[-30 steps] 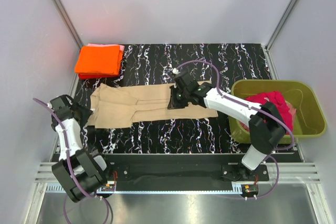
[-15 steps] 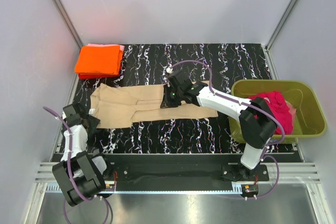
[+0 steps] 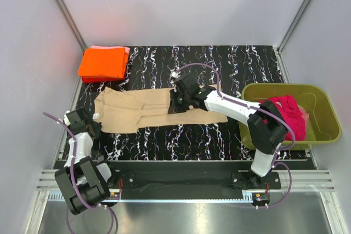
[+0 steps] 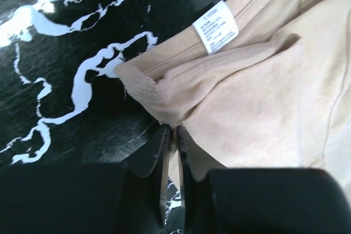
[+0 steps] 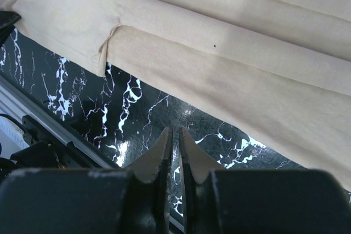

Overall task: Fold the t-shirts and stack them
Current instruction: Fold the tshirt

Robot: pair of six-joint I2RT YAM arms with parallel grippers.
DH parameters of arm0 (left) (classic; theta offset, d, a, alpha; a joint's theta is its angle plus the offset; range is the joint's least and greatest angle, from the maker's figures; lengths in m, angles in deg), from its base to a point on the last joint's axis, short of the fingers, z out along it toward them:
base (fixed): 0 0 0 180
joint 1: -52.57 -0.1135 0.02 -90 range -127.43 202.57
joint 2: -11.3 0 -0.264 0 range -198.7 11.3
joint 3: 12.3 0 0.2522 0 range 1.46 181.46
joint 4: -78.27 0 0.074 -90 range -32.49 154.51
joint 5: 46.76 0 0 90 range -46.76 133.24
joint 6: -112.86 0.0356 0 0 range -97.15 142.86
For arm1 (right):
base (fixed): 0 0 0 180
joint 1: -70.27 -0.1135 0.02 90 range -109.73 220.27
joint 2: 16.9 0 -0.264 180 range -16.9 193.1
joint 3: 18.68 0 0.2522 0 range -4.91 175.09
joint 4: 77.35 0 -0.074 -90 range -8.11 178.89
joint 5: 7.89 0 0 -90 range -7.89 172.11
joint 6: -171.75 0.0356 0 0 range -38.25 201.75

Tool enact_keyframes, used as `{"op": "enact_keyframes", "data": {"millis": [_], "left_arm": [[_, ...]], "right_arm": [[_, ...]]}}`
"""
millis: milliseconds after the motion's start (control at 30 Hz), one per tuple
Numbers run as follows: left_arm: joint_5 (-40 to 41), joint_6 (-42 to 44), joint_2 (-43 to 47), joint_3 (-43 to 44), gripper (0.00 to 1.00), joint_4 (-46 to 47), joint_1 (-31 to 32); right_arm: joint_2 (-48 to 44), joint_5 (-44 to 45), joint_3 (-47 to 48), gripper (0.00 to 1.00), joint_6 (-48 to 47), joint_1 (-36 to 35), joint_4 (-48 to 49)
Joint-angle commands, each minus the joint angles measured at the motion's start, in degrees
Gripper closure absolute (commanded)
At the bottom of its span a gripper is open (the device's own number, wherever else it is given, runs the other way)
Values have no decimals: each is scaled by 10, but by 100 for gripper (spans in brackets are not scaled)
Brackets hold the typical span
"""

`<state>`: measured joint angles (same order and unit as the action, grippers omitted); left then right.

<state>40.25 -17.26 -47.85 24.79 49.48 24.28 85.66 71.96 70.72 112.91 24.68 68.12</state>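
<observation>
Pinching the near-left corner of the tan-beige t-shirt (image 4: 263,108) with the left pincer (image 4: 173,131), narrowed to a thin slit on the rolled hem near a white care label (image 4: 215,26). Holding the right pincer (image 5: 174,132) equally narrow, almost closed, tips seen against bare desk (image 5: 142,108) past the shirt's long edge; cannot tell whether any cloth sits in that slit. From above: shirt folded into a long band across the left and middle of the desk, left pincer at its left end, right pincer over its right-of-centre part. Leaves open surface behind the band, to its right up to the olive-green plastic tub (image 3: 307,86), and along the near strip up to the metal rail (image 3: 307,176). Closed in at left, back and right by pale walls (image 3: 181,9). Locates the bright orange t-shirt (image 3: 102,63), folded square, at the far-left corner atop the pale pink t-shirt (image 3: 127,52), only a thin edge showing. Locates the magenta-red t-shirt (image 3: 285,110) bunched inside the tub at the desk's right edge. Soft matte knit with stitched seams; hard glossy black desk veined in white; smooth dark tapering fingers (image 4: 159,157).
</observation>
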Motion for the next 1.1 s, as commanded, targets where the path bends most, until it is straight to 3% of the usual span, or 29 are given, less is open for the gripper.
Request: {"op": "enact_keyframes", "data": {"millis": [0, 133, 200, 333, 567, 667, 767, 833, 867, 933, 1067], "left_arm": [[-18, -5, 7, 5, 87, 38, 0], [-27, -10, 4, 12, 76, 33, 1], [-32, -11, 4, 14, 80, 38, 2], [-46, -14, -2, 14, 100, 49, 3], [-59, -32, 3, 36, 100, 34, 10], [-56, -33, -10, 51, 87, 24, 14], [-62, -28, -27, 51, 97, 22, 15], [-61, -28, -26, 47, 98, 22, 16], [-60, -29, -25, 45, 95, 24, 17], [-60, -29, -26, 44, 80, 24, 17], [-59, -35, -26, 43, 80, 23, 20]], "right_arm": [[19, -5, 25, 85, -14, -1, 16], [25, -14, 29, 85, -10, -1, 14], [23, -14, 28, 85, -10, -1, 14], [20, -12, 25, 84, -14, -1, 14], [15, -3, 26, 76, -29, -1, 11], [18, -1, 34, 75, -33, 0, 6], [14, -5, 37, 75, -31, -1, 3], [12, -7, 34, 75, -29, -1, 2], [11, -7, 33, 75, -29, -1, 3], [11, -7, 31, 75, -31, -1, 2], [11, -9, 29, 75, -29, -1, 2]]}}
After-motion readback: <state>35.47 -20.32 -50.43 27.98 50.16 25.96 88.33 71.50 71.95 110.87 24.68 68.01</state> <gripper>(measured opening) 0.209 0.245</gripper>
